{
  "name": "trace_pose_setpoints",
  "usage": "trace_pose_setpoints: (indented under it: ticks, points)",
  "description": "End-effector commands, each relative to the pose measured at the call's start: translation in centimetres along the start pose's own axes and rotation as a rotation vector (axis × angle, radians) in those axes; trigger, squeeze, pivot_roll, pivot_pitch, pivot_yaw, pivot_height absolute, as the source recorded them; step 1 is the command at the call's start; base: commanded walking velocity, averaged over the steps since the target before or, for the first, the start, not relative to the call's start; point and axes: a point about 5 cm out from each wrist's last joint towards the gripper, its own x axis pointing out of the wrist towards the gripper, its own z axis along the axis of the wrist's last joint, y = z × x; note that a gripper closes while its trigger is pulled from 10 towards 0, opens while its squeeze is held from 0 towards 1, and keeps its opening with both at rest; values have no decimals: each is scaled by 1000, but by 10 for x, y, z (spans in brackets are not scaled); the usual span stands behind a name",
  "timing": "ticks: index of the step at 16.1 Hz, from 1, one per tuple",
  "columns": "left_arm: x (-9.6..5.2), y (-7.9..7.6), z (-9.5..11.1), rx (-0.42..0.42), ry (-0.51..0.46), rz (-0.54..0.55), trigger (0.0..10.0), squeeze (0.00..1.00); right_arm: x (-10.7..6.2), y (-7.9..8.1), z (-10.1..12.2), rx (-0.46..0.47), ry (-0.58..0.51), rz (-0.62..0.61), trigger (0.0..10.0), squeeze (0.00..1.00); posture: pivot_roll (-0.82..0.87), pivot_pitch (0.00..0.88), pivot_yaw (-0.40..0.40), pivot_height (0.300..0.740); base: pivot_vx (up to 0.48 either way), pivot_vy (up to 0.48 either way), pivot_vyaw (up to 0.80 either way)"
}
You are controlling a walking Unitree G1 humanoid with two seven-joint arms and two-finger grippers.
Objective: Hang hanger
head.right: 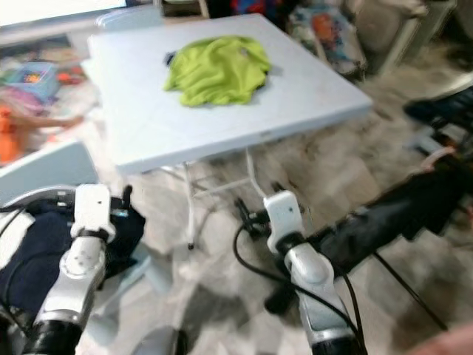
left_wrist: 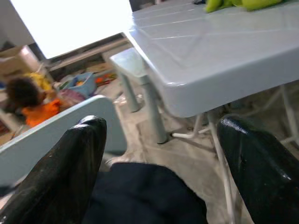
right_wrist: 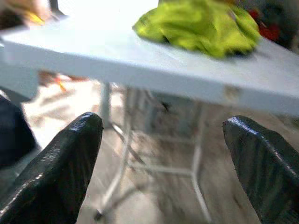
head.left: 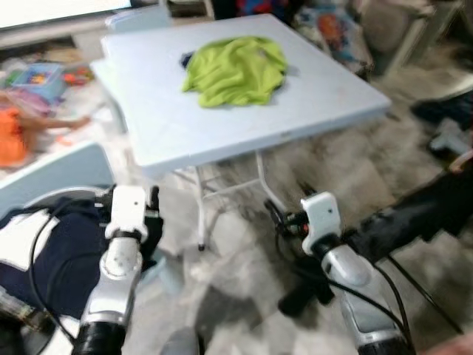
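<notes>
Lime-green garment [head.left: 235, 70] is lying bunched on the white folding table [head.left: 295, 103], well ahead of both arms; no hanger can be made out yet. Left gripper [left_wrist: 159, 163] and right gripper [right_wrist: 163, 163] are held low with fingers spread, nothing pinched. The table edge should probably be closed in on squarely first. Toy clutter [head.left: 37, 81] is strewn over the mottled floor [head.left: 236, 259].

Two silver jointed arms rise from the frame's bottom, each capped by a white boxy wrist block with looping black cables. The left end effector [left_wrist: 159, 172] and right end effector [right_wrist: 163, 168] have glossy, rounded black fingers.
</notes>
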Motion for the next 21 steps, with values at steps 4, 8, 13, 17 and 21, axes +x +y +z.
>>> trace_pose_setpoints:
  ticks: [4, 8, 13, 17, 21]
  points:
    - [3, 12, -9, 42, 21, 8, 10000, 0, -1, -8, 0, -21, -2, -11, 10000, 0, -17, 0, -14, 740, 0, 0, 800]
    - [0, 18, -17, 71, 0, -36, 10000, 0, 2, -9, 1, -28, -8, -6, 10000, 0, -25, 0, -11, 740, 0, 0, 800]
    - [-16, -2, -8, -97, -58, -80, 10000, 0, 5, -30, 5, -35, -2, -121, 10000, 0, -23, 0, 7, 740, 0, 0, 320]
    - [-16, 4, -10, -157, -40, -34, 10000, 0, 9, -21, -3, -104, 46, -70, 10000, 0, -15, 0, -3, 740, 0, 171, 0]
    - [-16, 6, -6, -135, -66, -37, 10000, 0, 12, -8, -2, -110, 53, -9, 10000, 0, -12, 0, -5, 740, 180, 419, 0]
